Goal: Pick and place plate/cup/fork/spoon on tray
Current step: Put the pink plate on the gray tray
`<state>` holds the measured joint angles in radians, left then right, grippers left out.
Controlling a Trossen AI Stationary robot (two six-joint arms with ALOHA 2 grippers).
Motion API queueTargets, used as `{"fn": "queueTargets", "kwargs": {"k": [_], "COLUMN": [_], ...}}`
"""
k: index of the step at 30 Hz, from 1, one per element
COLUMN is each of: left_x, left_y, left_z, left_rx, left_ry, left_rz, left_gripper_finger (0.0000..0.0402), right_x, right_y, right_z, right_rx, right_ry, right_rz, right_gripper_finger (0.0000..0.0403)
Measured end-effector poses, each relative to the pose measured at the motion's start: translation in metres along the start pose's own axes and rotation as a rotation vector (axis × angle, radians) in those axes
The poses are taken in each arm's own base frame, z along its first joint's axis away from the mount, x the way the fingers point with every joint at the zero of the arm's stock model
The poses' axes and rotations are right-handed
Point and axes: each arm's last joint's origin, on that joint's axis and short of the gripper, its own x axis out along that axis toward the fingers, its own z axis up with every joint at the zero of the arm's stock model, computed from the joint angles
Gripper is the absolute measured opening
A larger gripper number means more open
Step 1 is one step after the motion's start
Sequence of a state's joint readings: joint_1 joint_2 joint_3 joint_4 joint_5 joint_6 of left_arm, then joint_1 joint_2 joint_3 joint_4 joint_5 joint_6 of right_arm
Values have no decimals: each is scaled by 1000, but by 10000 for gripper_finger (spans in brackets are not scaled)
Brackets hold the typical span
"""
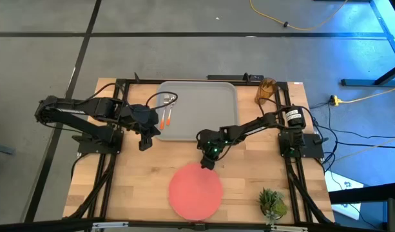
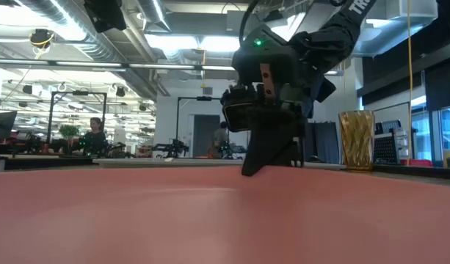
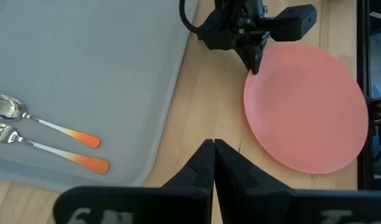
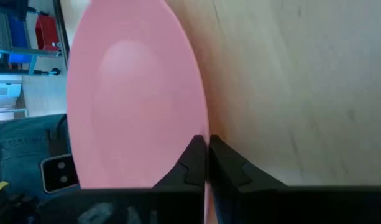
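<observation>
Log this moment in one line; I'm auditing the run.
right gripper: shut on plate rim | left gripper: shut, idle beside tray | fork, spoon: on tray | cup: off tray

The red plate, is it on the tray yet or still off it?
Off it. The plate lies flat on the wooden table, apart from the tray, with the right gripper at its rim.

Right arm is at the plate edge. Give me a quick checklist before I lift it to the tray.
1. Right gripper at the plate rim: ok, fingers pinched on the edge.
2. Grip secure enough to lift: cannot tell.
3. Tray has bare space: ok.
4. Fork and spoon on the tray: ok, near one edge.
5. Left gripper off the path: ok, shut beside the tray.
6. Cup placed: not ok.
</observation>
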<state>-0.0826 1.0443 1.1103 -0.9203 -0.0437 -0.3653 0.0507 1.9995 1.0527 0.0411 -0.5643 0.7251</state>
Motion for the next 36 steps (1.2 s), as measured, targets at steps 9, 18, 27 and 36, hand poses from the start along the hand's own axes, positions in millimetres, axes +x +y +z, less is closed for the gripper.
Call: {"fn": "queueTargets", "kwargs": {"k": [9, 18, 27, 36], "left_x": [0, 0, 0, 0], "left_y": [0, 0, 0, 1], "left_z": [0, 0, 0, 1], "left_rx": [0, 0, 0, -1], "left_ry": [0, 0, 0, -19], "left_rz": [0, 0, 1, 49], "left_gripper_finger": [0, 0, 0, 0], "right_x": [-23, -58, -101, -159], "right_y": [4, 17, 16, 10], "right_z": [33, 62, 84, 114], "right_rx": [-43, -170, -201, -235], "right_ry": [8, 89, 135, 55], "right_rz": [8, -69, -84, -92], "right_gripper_finger": [6, 6, 3, 3]}}
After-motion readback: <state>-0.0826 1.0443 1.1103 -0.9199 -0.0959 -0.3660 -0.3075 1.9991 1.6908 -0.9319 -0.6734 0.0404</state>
